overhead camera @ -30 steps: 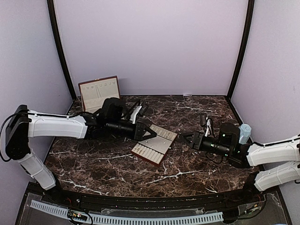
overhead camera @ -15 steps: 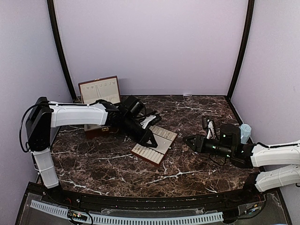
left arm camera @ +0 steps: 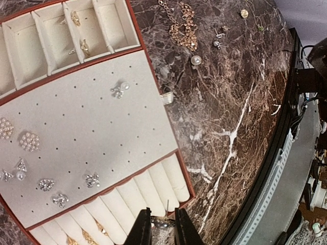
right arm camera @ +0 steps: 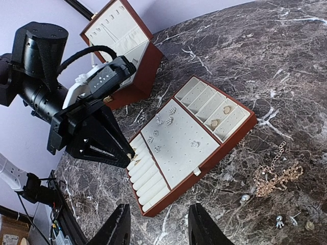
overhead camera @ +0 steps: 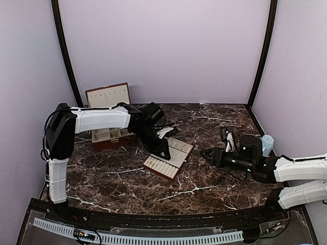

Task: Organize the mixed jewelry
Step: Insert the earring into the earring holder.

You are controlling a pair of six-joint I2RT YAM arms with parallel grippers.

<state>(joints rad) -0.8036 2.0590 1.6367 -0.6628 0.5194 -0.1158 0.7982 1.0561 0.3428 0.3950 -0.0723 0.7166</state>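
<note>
The cream slotted tray [overhead camera: 176, 164] with a reddish-brown rim lies mid-table; it also shows in the left wrist view [left arm camera: 97, 127] and the right wrist view [right arm camera: 219, 159]. Several studs sit on its dotted panel and gold pieces in its slots. My left gripper [left arm camera: 163, 227] is shut on a small gold piece [left arm camera: 164, 221] at the tray's ring-roll end [right arm camera: 145, 176]; it also shows in the top view [overhead camera: 164, 153]. Loose jewelry lies on the table: a gold chain [right arm camera: 276, 176], a pearl [right arm camera: 246, 197] and small studs [right arm camera: 280, 220]. My right gripper [right arm camera: 161, 229] [overhead camera: 204, 151] is open and empty, right of the tray.
The reddish-brown box [overhead camera: 108, 138] with cream lining stands open at the back left, lid [overhead camera: 107, 98] upright. The left arm [overhead camera: 102, 118] stretches across in front of it. The near table edge [left arm camera: 286, 153] runs close to the tray. Dark marble lies around the tray.
The left arm's elbow swung back and to the right, uncovering the open box. Its gripper tip came down lower at the tray's left end. The right gripper shifted slightly.
</note>
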